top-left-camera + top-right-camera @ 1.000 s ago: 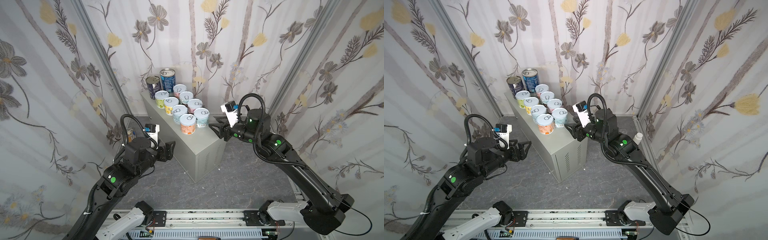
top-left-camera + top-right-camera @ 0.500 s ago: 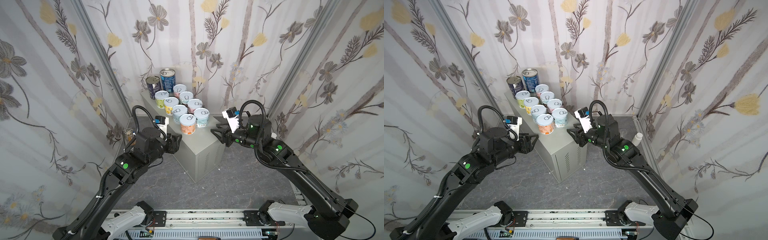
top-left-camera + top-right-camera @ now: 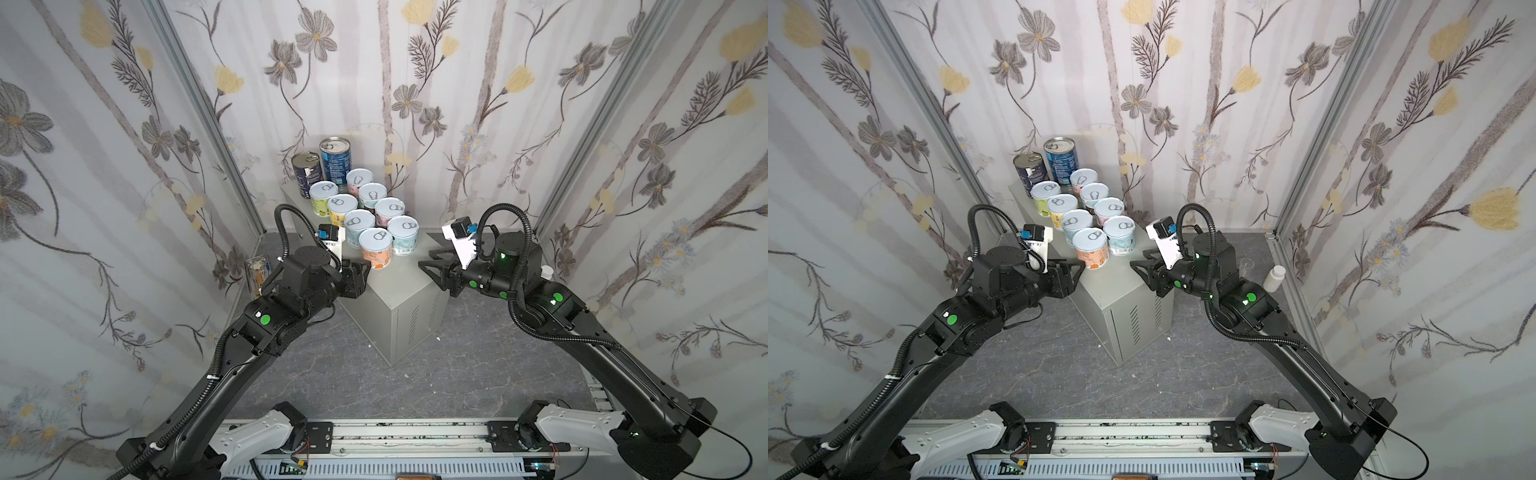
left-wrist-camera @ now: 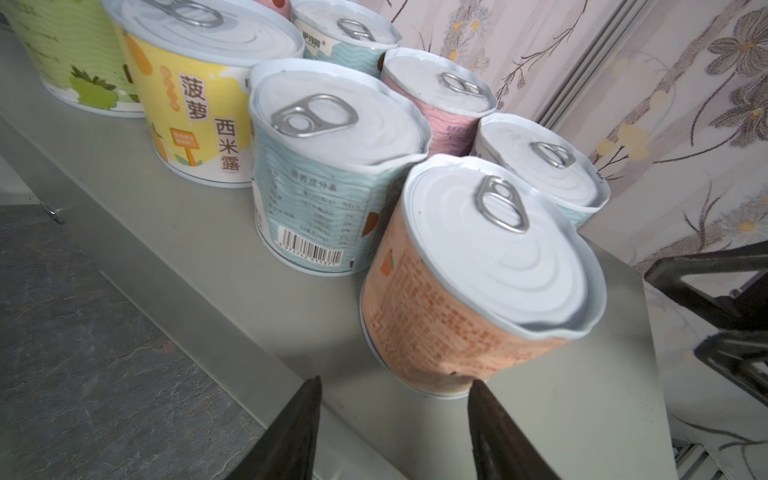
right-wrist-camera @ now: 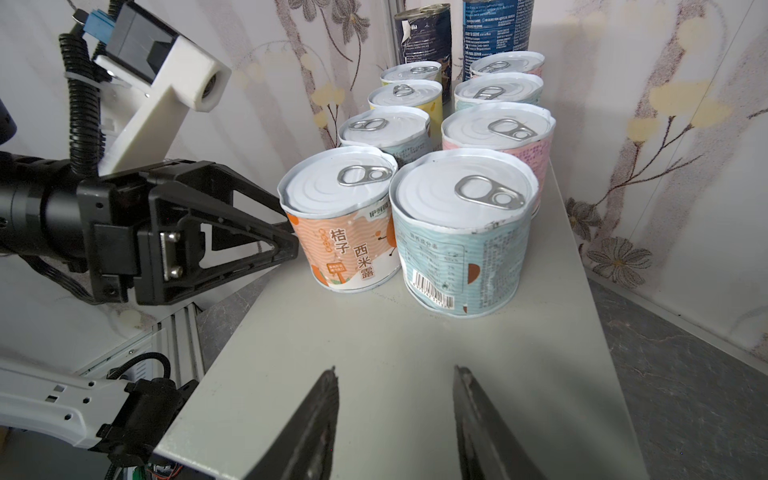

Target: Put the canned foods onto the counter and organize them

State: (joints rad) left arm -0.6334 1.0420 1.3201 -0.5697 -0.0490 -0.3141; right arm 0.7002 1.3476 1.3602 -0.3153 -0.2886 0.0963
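While ten canned foods (image 3: 360, 220) stand upright on the counter (image 3: 392, 291), a light grey metal cabinet with vent slits on its near end, both arms of a tabletop robot hang level with its top. Eight short cans with pale pull-tab lids and pastel labels form two rows of four running back along the flat top, packed close together. Two taller dark blue cans (image 3: 336, 162) close the line at the far end, against the flowered wall. Several of the short cans show dented rims. The orange can (image 4: 457, 316) and the pale blue can (image 5: 461, 249) with a barcode stand nearest the bare front part of the top.

The left gripper (image 4: 392, 380) sits at the counter's left edge, its fingers spread with a gap between them and gripping nothing. One fingertip (image 5: 282, 245) lies just beside the orange can's side, and whether it touches the label cannot be told. The right gripper (image 5: 395, 372) hovers over the bare front of the counter, short of the pale blue can, its fingers likewise parted and empty.

In a top view a white bottle (image 3: 1274, 279) stands on the dark marbled floor (image 3: 1059, 365) to the right of the cabinet, near the wall and well apart from the cans.
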